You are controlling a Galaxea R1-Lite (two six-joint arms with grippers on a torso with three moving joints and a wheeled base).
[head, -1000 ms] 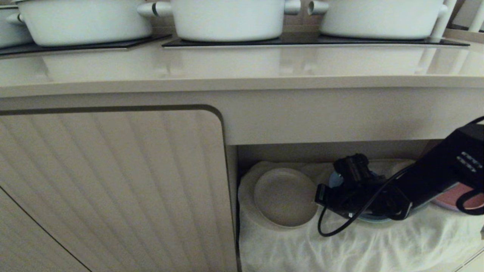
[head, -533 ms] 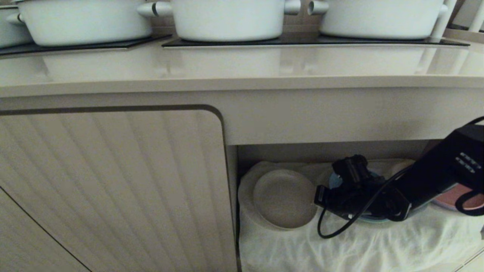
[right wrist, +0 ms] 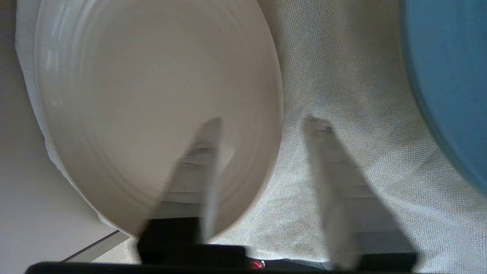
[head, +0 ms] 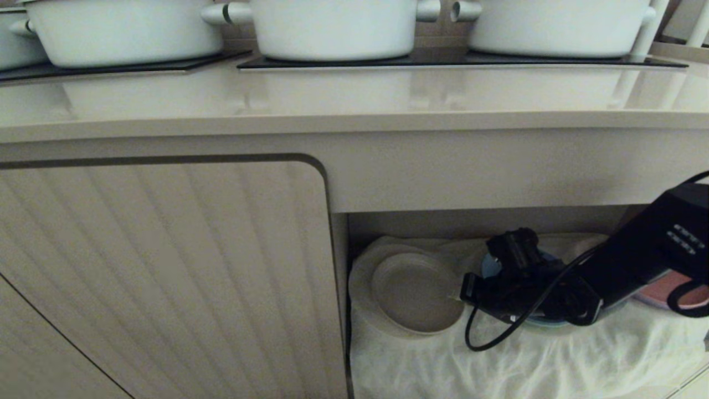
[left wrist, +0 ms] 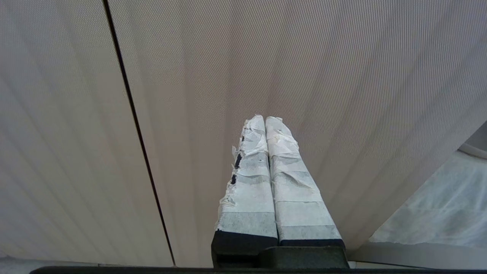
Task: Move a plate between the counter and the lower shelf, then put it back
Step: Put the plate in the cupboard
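Observation:
The cream-beige plate (head: 416, 293) lies at the left end of the lower shelf (head: 526, 360), on top of a white cloth (head: 359, 282). My right gripper (head: 462, 293) reaches in from the right at the plate's right rim. In the right wrist view the right gripper (right wrist: 264, 121) is open. One finger is over the plate (right wrist: 152, 95), the other over the cloth, and the rim runs between them. My left gripper (left wrist: 265, 120) is shut on nothing in front of the ribbed cabinet door. The counter (head: 354, 100) runs above.
A blue plate (head: 490, 265) sits under my right wrist, with a pink plate (head: 664, 285) further right. White pots (head: 332, 27) stand on black hob panels on the counter. The ribbed cabinet door (head: 166, 277) closes off the left. The shelf's ceiling is low.
My right gripper has opened and let go of the plate's rim. The plate's far edge has dropped a little, so it lies flatter. The arm has stayed in place.

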